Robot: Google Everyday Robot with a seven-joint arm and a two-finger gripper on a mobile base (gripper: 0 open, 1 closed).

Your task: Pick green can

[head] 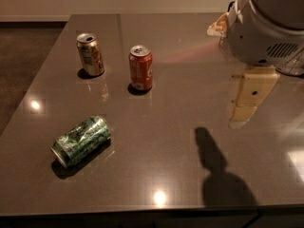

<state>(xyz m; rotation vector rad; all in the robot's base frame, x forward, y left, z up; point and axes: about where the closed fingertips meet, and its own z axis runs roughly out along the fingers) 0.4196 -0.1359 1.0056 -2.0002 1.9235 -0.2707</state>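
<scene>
The green can lies on its side at the front left of the dark table, its silver end facing front left. My gripper hangs above the table's right side, well to the right of the green can and clear of it. It carries nothing. The arm's big white wrist housing fills the upper right corner above it.
An orange-red can stands upright at mid-table. A gold-brown can stands upright behind and left of it. The arm's shadow falls on the table at front right. The arm hides most of the wire basket at the back right.
</scene>
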